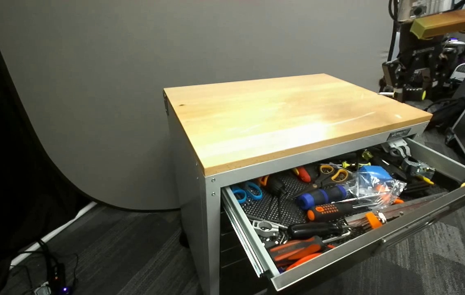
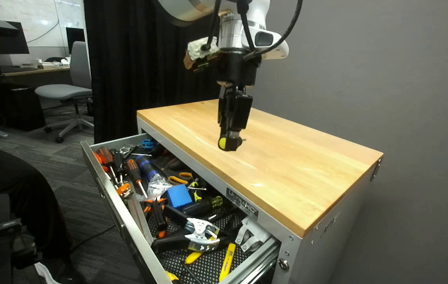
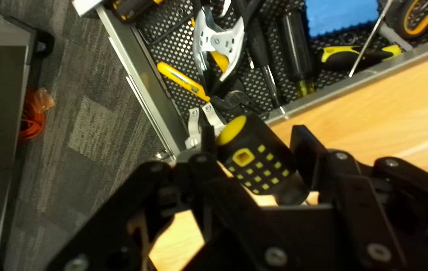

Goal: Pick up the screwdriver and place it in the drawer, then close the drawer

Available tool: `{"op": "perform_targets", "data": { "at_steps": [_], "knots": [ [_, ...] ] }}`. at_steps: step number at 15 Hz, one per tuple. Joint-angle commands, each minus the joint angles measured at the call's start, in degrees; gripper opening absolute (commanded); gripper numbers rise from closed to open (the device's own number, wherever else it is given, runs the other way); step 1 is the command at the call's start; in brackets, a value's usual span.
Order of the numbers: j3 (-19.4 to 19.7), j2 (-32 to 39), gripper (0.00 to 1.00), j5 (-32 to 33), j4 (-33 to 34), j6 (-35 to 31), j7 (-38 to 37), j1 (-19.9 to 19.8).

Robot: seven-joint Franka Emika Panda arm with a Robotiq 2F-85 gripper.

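The fingers (image 3: 306,150) grip the screwdriver (image 3: 259,165), its long axis slanting between them, yellow end one way, tip the other. They hold it in the air above the counter (image 2: 287,165). The open drawer (image 1: 339,255) lies lower, beyond the counter's front edge, on the yellow end's side, so the next move probably goes sideways across that edge, then down.

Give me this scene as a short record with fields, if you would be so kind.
Grip: end effector closed on the stubby black-and-yellow screwdriver
Screwdriver position: held in the air, apart from the wooden tabletop
Storage: uppermost drawer open, crowded with tools
Contents include: spring clamp, blue block
Also visible: a person's leg, in an exterior view
Steps left: place the screwdriver inside; close the drawer
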State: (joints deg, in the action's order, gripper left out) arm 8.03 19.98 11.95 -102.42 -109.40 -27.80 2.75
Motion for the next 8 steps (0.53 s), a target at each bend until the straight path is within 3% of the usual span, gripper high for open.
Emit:
{"op": "perform_targets", "data": {
  "at_steps": [1, 8],
  "knots": [
    [-0.28, -5.11, 0.27, 0.57, -8.30, -0.48, -4.20, 0.10],
    [-0.89, -7.14, 0.27, -1.11, -16.89, -2.47, -7.98, -0.56]
  ]
}}
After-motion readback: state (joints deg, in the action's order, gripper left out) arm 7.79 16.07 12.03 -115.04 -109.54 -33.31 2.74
